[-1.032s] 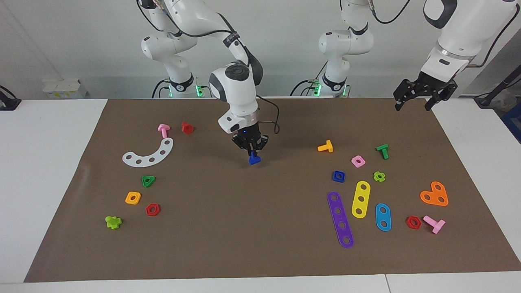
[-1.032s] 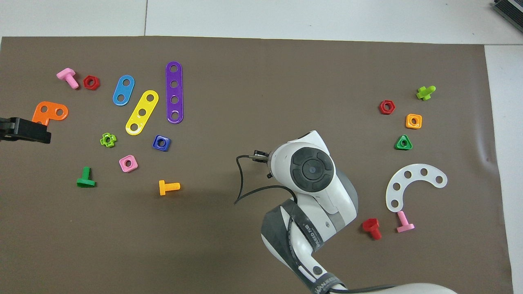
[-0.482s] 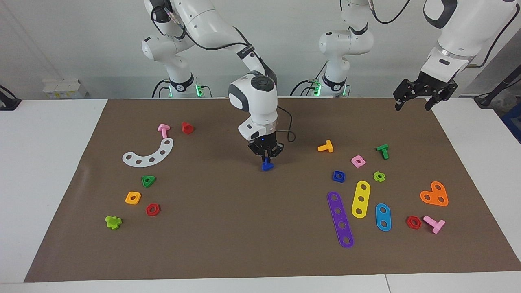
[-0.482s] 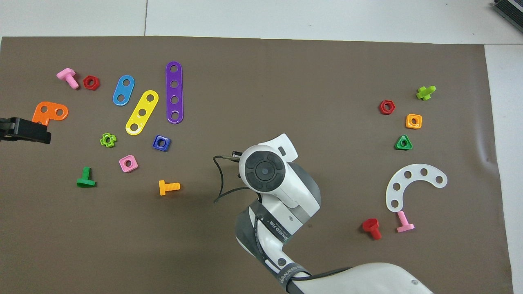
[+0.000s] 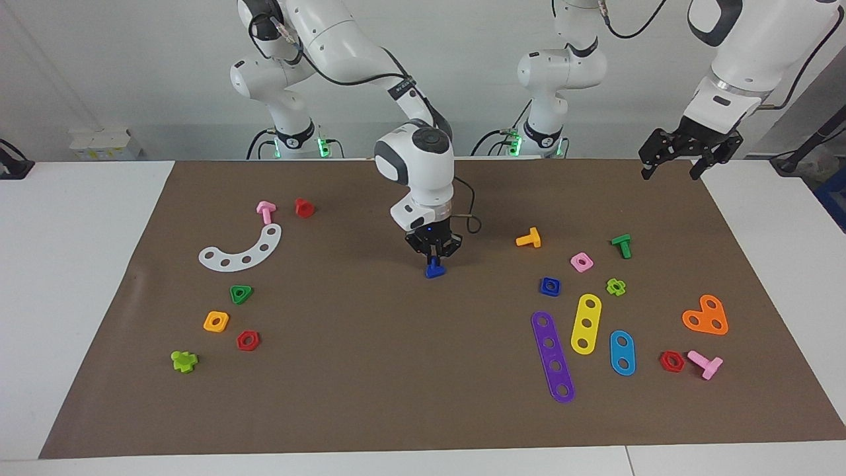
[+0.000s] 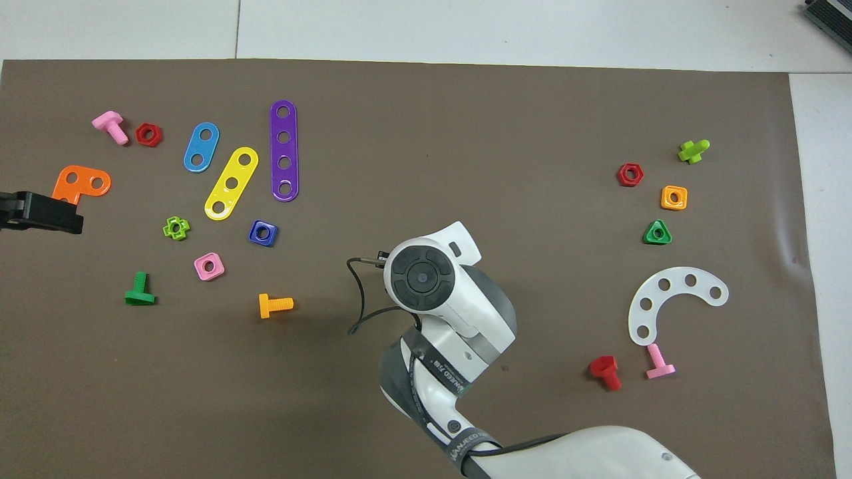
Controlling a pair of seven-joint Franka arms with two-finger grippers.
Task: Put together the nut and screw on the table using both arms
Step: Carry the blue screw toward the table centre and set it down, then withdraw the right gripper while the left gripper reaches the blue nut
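Note:
My right gripper (image 5: 433,256) points straight down over the middle of the brown mat (image 5: 370,370). It is shut on the shaft of the blue screw (image 5: 433,270), whose triangular head hangs at or just above the mat. In the overhead view the right arm's wrist (image 6: 421,279) hides both. The blue square nut (image 5: 550,286) lies flat on the mat toward the left arm's end, beside the yellow strip; it also shows in the overhead view (image 6: 263,233). My left gripper (image 5: 669,173) waits open and empty, raised over its own end of the mat, and shows in the overhead view (image 6: 40,211).
Around the nut lie a pink square nut (image 5: 581,262), an orange bolt (image 5: 529,238), a green bolt (image 5: 621,245), a purple strip (image 5: 552,356) and a yellow strip (image 5: 585,323). Toward the right arm's end lie a white curved strip (image 5: 243,250) and a green triangular nut (image 5: 241,293).
My right gripper has carried the blue screw sideways toward the left arm's end and has nearly stopped. The left arm has not moved.

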